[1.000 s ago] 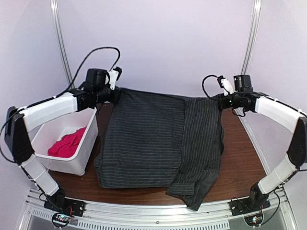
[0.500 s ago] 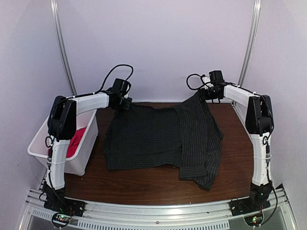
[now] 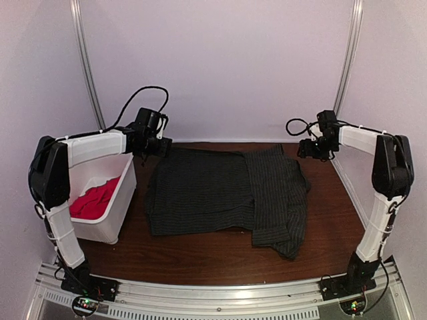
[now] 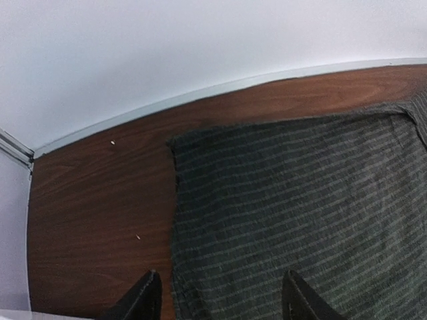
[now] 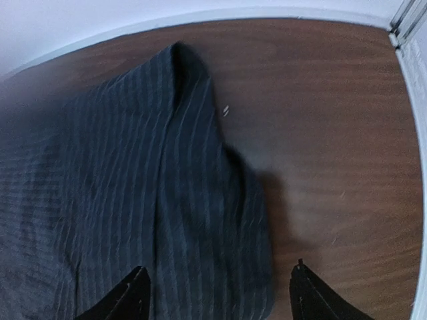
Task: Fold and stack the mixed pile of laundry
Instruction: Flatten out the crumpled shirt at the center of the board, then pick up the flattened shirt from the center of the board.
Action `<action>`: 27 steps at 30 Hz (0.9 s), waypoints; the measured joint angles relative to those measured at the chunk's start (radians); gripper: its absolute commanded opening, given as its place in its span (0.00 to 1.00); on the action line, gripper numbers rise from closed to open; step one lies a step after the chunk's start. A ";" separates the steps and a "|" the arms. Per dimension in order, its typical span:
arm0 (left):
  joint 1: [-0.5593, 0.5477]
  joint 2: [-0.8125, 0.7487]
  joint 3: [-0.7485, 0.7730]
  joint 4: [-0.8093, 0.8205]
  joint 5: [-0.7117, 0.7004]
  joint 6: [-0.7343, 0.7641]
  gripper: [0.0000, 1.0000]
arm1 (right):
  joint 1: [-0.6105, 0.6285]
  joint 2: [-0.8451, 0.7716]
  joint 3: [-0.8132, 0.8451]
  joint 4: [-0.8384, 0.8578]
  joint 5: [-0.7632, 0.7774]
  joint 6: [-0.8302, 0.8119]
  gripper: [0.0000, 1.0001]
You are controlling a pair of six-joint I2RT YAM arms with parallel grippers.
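**A:** Where was the pinstriped shirt (image 3: 213,190) lying?

**B:** It was spread over the middle of the worktop (image 3: 200,257), with its top hem close to the far edge. Its right part was doubled into a loose flap running toward the near edge. The red T-shirt (image 3: 93,199) lay crumpled in the white bin (image 3: 110,223) at the left edge.

**A:** And the tools?

**B:** Both stood open and held nothing. The left tool (image 4: 220,293) hung over the shirt's far-left corner, and the right tool (image 5: 219,280) to the right of the far-right peak of cloth (a raised ridge, not flat).

**A:** What could have gone wrong from there?

**B:** My guess is a crooked fold. The right side was bunched in layers, so a pinch there could take one layer and leave the rest, or drag the whole flap askew. The ridge could also slip from the fingers if they took only its crest. Later, the bin's walls might get in the way of reaching for the T-shirt.
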 measured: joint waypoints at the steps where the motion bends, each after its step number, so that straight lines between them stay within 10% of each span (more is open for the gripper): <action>1: -0.006 -0.030 -0.047 0.005 0.014 -0.008 0.61 | 0.001 -0.064 -0.088 0.010 -0.043 0.022 0.65; 8: -0.056 -0.158 -0.245 0.014 0.086 -0.054 0.61 | 0.032 -0.361 -0.447 0.146 -0.308 0.165 0.60; 27: -0.095 -0.162 -0.283 0.057 0.108 -0.082 0.61 | 0.116 -0.249 -0.665 0.367 -0.456 0.310 0.51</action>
